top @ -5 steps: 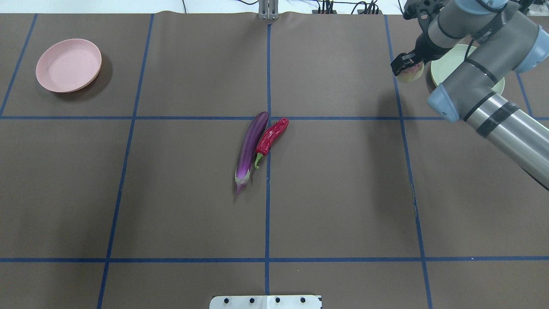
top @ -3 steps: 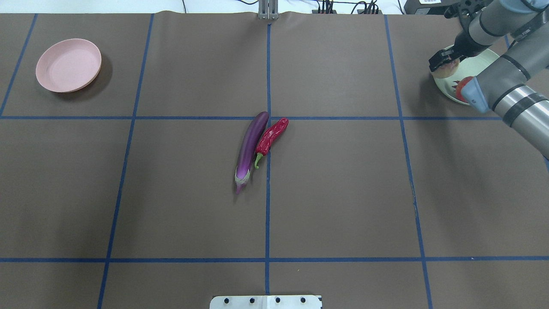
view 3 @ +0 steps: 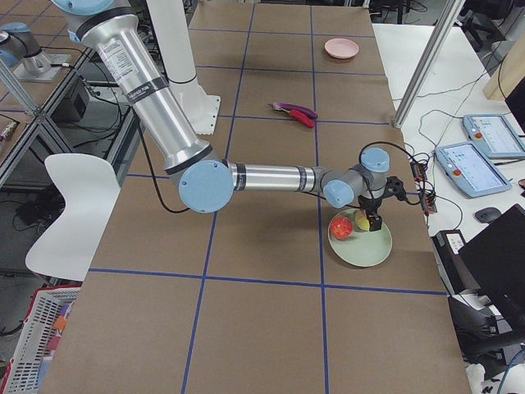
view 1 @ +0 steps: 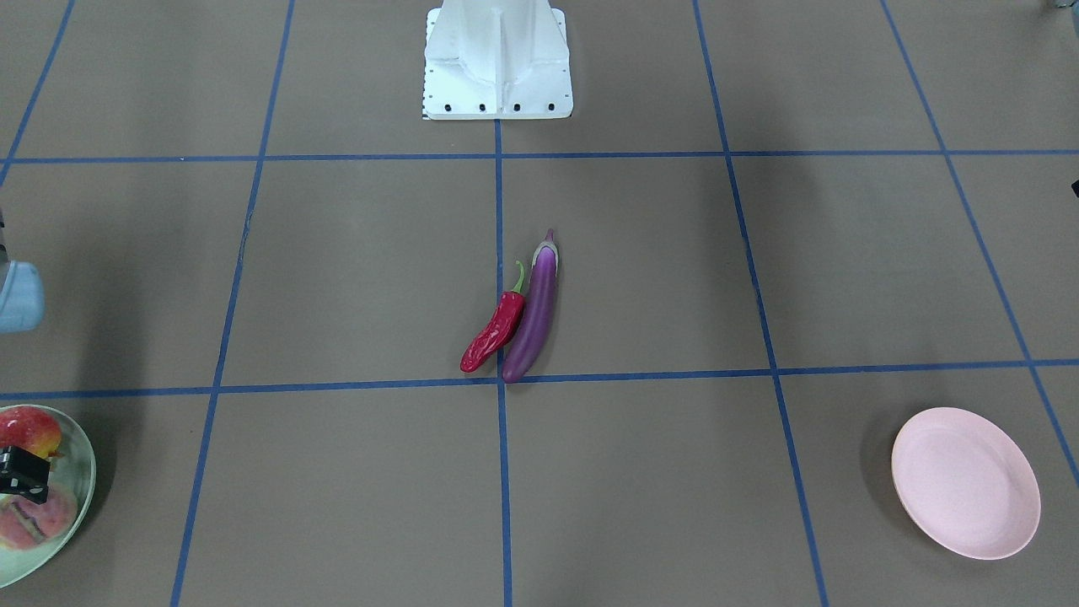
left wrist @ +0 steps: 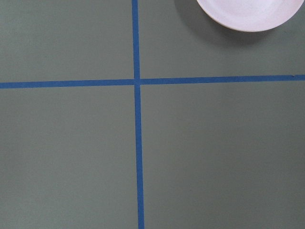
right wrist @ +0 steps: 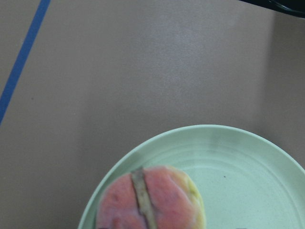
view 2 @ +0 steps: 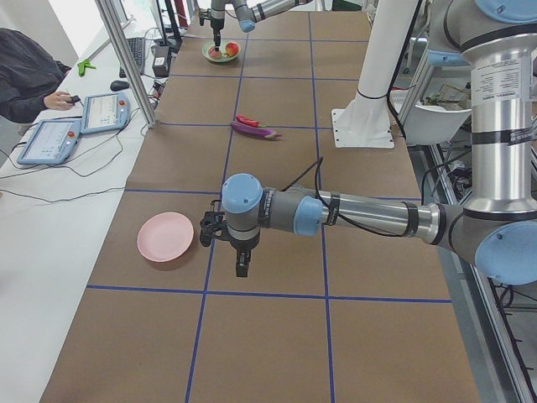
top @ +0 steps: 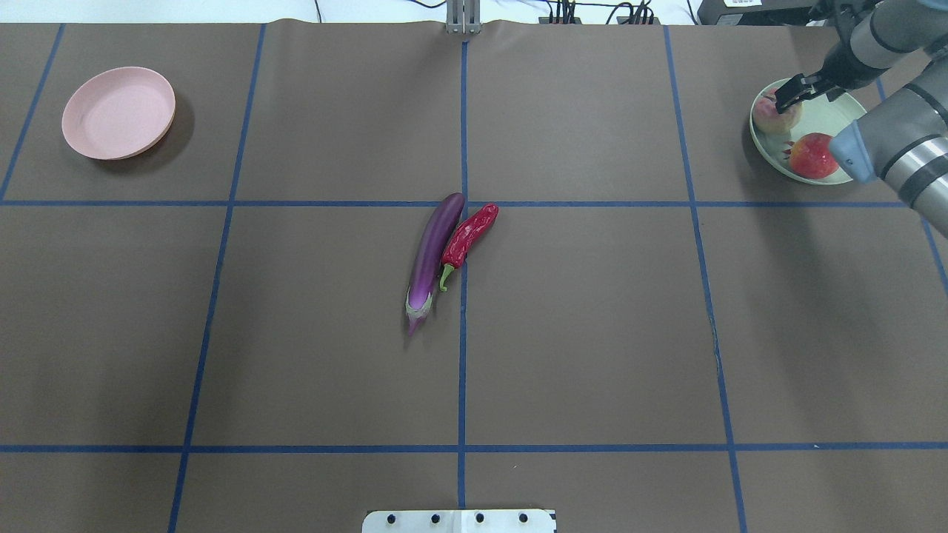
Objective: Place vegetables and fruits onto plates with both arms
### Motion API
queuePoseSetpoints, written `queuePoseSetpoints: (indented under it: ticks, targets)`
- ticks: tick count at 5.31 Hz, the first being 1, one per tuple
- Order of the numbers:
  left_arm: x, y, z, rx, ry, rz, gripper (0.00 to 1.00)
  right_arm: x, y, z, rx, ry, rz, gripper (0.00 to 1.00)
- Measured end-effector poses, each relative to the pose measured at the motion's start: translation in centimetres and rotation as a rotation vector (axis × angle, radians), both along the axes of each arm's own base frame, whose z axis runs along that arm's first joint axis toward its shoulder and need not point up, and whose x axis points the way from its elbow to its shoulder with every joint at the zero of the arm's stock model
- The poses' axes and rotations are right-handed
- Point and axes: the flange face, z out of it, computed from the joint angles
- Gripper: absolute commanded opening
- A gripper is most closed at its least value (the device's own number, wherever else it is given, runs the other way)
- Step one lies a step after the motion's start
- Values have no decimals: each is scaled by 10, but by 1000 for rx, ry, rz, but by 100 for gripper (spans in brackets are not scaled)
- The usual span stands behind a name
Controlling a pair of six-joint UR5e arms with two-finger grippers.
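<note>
The purple eggplant (top: 433, 252) and the red chili (top: 469, 233) lie touching side by side at the table's centre. The peach (top: 770, 118) and the pomegranate (top: 812, 155) sit in the mint plate (top: 822, 111) at the far right. My right gripper (top: 794, 89) hangs just above the peach and looks open and off it. The right wrist view shows the peach (right wrist: 147, 200) resting in the plate. The pink plate (top: 118, 111) is empty at the far left. My left gripper (view 2: 242, 267) hovers beside the pink plate (view 2: 165, 236); it is open.
The white base pedestal (view 1: 497, 59) stands at the robot's edge of the table. Blue tape lines grid the brown mat. An operator with tablets (view 2: 50, 138) sits along the far side, beyond a metal post (view 2: 126, 59).
My right gripper moved right with the peach from beside the mint plate to over it. The peach now lies in the plate next to the pomegranate.
</note>
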Motion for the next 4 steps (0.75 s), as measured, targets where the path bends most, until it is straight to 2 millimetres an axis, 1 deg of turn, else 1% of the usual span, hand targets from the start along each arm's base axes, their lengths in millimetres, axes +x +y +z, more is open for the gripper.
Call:
queuePoseSetpoints:
  ticks: [1,2,3,4]
  targets:
    - [0,0,-2,7,1,3,100,46,9,13,-50,-57,26,100]
    - [1,0,-3,13,1,4,100,98,43,26,-99,-126,52,100]
    - [1,-2,-5,18,2,4,100,139,94,26,-118,-148,85,100]
    - [2,-6,-10,31,2,4,100,164,144,18,-132,-147,96,100]
